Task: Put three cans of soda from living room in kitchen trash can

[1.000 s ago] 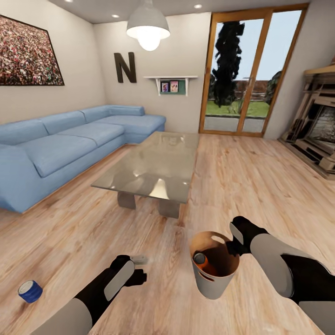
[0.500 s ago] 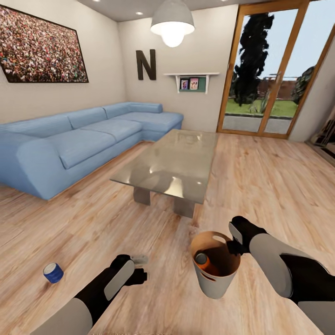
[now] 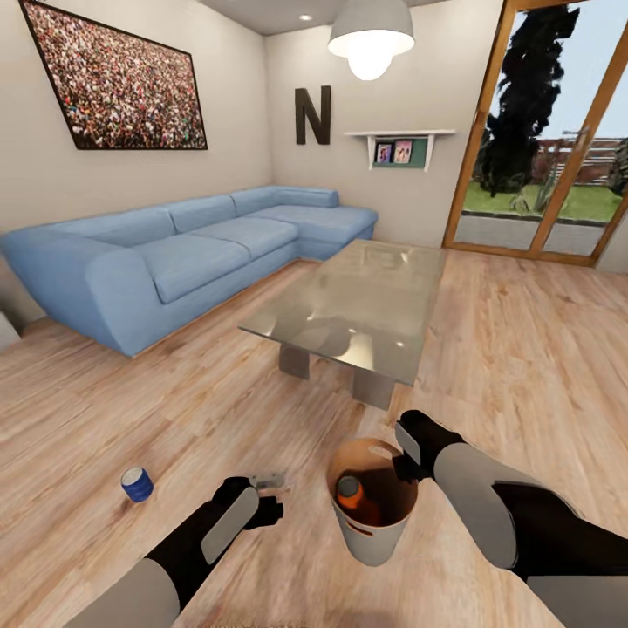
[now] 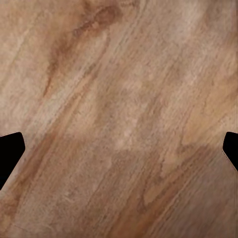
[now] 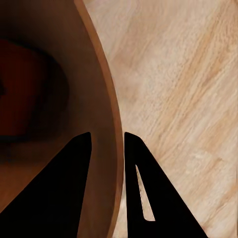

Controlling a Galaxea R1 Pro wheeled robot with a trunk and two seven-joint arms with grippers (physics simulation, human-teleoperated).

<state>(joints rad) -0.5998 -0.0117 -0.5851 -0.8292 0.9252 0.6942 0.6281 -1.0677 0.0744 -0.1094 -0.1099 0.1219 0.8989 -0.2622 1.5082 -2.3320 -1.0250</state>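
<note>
In the head view my right gripper [image 3: 404,465] is shut on the far rim of the tash can [image 3: 371,541], a small grey-brown bin with a wood-toned inside, held just above the wooden floor. The right wrist view shows the bin's wall [image 5: 106,99] pinched between that gripper's [image 5: 106,148] two fingers. One orange can of soda [image 3: 351,494] with a silvery top lies inside; it shows as a dark red shape [image 5: 20,84] in the wrist view. A blue can [image 3: 137,484] lies on the floor, left of my left gripper [image 3: 269,495]. That gripper [image 4: 119,153] is open over bare floor.
The glass-topped low table [image 3: 349,310] stands just ahead of the bin. A long light-blue corner sofa [image 3: 192,253] runs along the left wall under the crowd picture [image 3: 118,87]. Glass doors [image 3: 541,157] are at the back right. Open wooden floor surrounds both arms.
The whole view has swung left, so the camera has moved. The blue can now lies nearer my left arm. The bin in my right gripper sits slightly further left in view.
</note>
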